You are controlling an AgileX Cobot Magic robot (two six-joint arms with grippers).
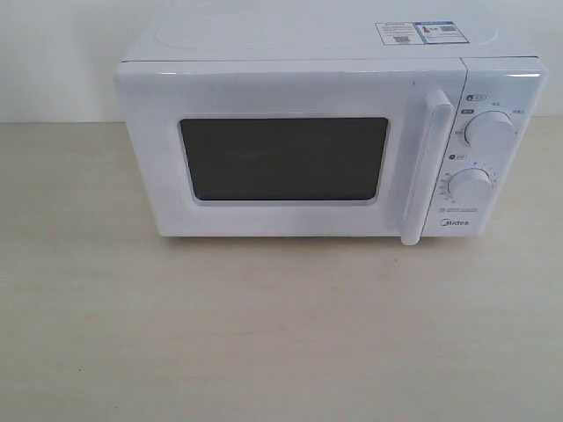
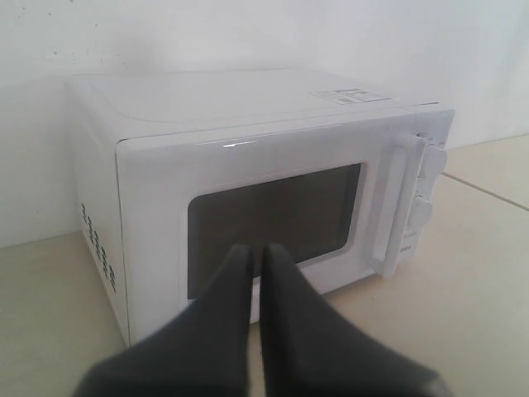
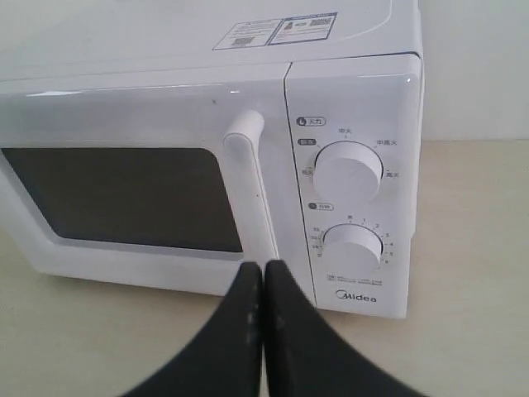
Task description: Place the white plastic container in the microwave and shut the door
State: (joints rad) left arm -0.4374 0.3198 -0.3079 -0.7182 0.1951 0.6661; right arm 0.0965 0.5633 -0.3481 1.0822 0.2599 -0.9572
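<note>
The white plastic container shows in none of the views; whether it sits behind the dark window cannot be told. The door (image 1: 281, 158) is flush shut on the microwave (image 1: 330, 53), its bar handle (image 1: 425, 167) upright just beside the two dials (image 1: 490, 130). The left gripper (image 2: 254, 256) hovers off the microwave's front, jaws pressed together on nothing. The right gripper (image 3: 263, 269) faces the handle's foot, jaws likewise together and empty. If opening is the step, the right arm looks best placed. It should spread its jaws first and hook behind the bar. Then it should pull in an arc about the microwave's far hinge side, gently, so the box doesn't skid on the table (image 1: 264, 334).
</note>
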